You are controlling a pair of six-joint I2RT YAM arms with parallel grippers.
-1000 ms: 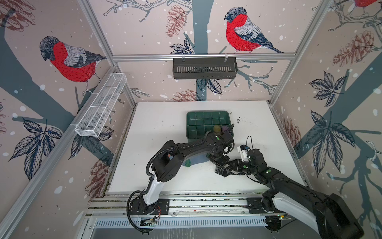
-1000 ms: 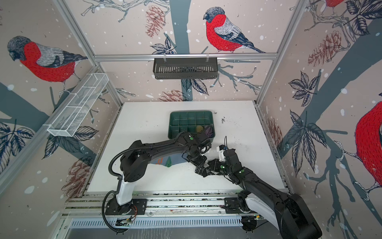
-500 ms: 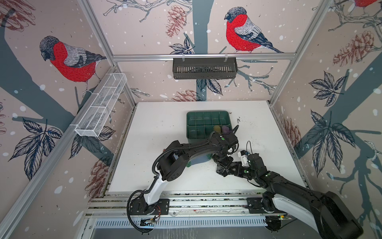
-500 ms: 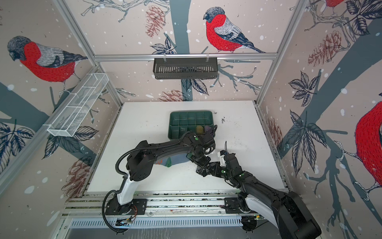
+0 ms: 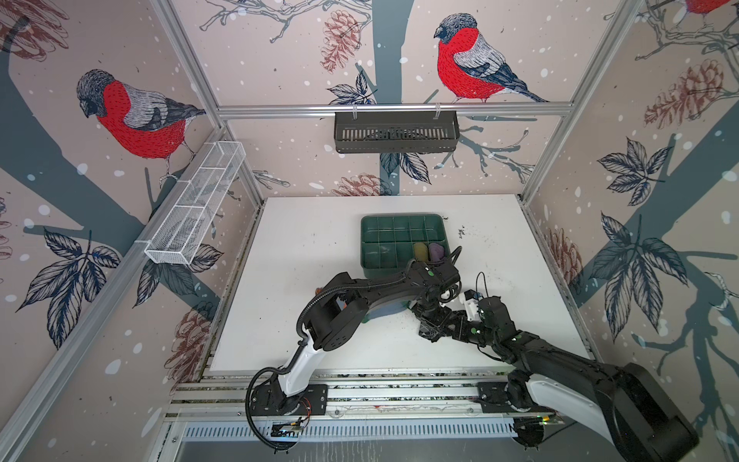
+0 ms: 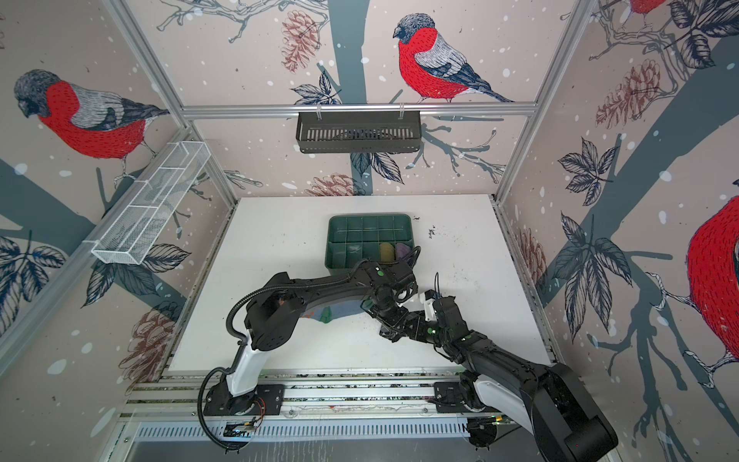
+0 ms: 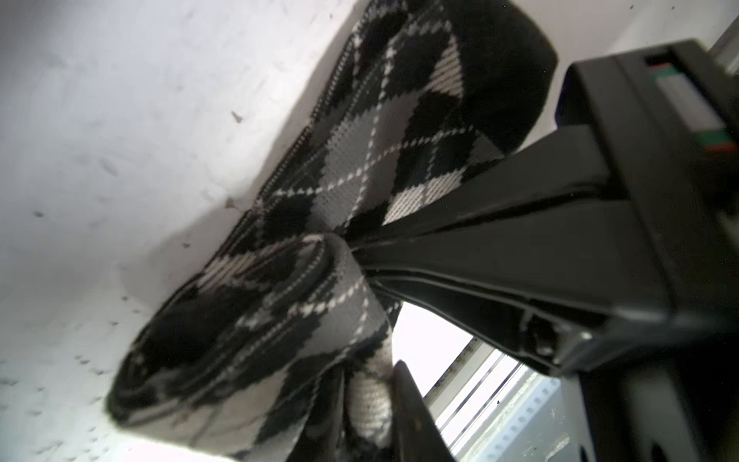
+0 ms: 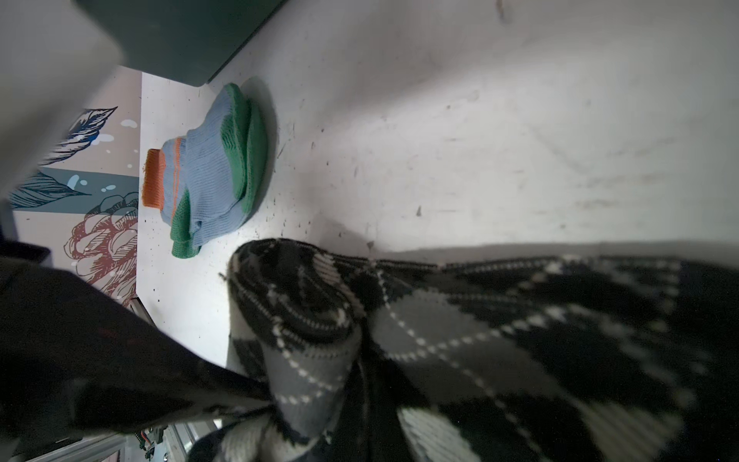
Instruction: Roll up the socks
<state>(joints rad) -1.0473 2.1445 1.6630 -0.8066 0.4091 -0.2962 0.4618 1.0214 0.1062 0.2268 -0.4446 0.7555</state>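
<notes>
Your right gripper pinches shut on the half-rolled argyle sock on the table. Whether your left gripper grips it, I cannot tell. The blue sock lies near, under the left arm, beside the green tray.

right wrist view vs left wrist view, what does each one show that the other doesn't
Only the right wrist view shows the light blue sock, lying crumpled and not rolled on the table, plus a corner of the green tray and a strip of printed wall. Only the left wrist view shows the right claw from outside, shut on the argyle sock. Both show that sock partly rolled at one end, on the white table.
</notes>
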